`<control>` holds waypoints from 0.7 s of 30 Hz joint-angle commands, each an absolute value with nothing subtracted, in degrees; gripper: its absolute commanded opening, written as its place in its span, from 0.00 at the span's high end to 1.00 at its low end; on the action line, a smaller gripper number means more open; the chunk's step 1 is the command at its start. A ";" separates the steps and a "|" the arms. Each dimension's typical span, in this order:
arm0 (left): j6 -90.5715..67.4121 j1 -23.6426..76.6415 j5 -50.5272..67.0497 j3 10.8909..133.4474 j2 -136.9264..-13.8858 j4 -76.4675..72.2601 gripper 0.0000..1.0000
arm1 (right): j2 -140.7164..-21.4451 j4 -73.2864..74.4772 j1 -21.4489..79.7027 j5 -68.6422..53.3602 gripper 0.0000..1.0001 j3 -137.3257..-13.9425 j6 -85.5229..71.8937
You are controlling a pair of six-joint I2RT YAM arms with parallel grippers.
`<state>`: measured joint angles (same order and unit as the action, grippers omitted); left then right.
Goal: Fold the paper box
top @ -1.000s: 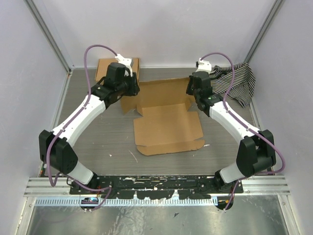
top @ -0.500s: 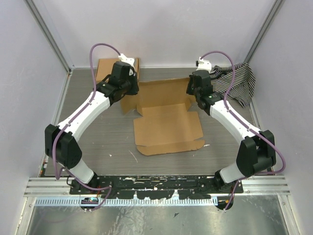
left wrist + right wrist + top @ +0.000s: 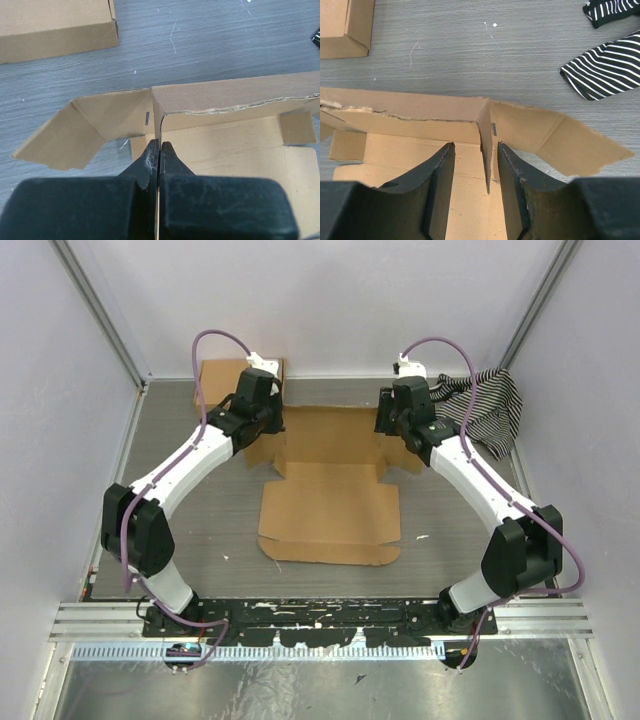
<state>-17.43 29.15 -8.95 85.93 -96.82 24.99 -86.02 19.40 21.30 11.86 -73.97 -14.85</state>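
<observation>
Finding the paper box [image 3: 330, 495] lying open in the middle of the table [image 3: 200, 530], reaching from close to the far edge toward the near edge. Running its long axis far-to-near, with the back wall standing up across the far end and the wide flat panel spreading toward the near edge. Showing the left flap [image 3: 75, 132] splaying out toward the left edge and the right flap [image 3: 560, 142] splaying out toward the right edge.

Pinching the upright side wall at the box's far-left corner with the left pincer [image 3: 159, 152], fingers pressed together on the thin cardboard. Straddling the far-right corner with the right pincer [image 3: 472, 165], fingers spread, the wall standing between them and not being clamped. Sitting equally close, one arm per corner, with the bulk of the box lying nearward of both pincers.

Judging the step in hand as raising the sides and turning both flaps inward along the back wall, and probably needing the right pincer closing on its wall first.

Noting a smaller box [image 3: 215, 380] lying at the far-left corner of the table and a striped cloth [image 3: 495, 410] at the far-right corner, both apart from the work.

Reading no brand or words anywhere, and seeing only a tiny printed mark [image 3: 147, 118] near each flap's fold, too small for making out.
</observation>
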 commanded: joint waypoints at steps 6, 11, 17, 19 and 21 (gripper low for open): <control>-17.14 29.09 -11.95 76.99 -93.32 14.74 1.00 | -78.55 21.41 17.01 6.27 0.50 -77.81 -13.46; -16.33 29.09 -13.01 69.57 -90.37 7.32 1.00 | -75.85 20.08 7.19 5.93 0.51 -75.76 -13.86; -11.94 29.16 -11.57 59.50 -85.92 -6.18 1.00 | -80.70 19.25 -0.70 4.63 0.55 -73.40 -12.03; -10.49 29.13 -10.77 56.76 -84.60 -10.49 1.00 | -83.35 18.93 -1.71 2.15 0.56 -73.18 -10.68; -9.28 29.13 -10.28 55.34 -83.45 -12.89 1.00 | -85.82 18.64 -2.31 -1.00 0.57 -73.16 -9.34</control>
<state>-12.93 29.12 -11.51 57.52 -87.22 -1.13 -81.49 20.71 -1.83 4.86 -73.82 -12.64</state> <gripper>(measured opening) 0.012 0.442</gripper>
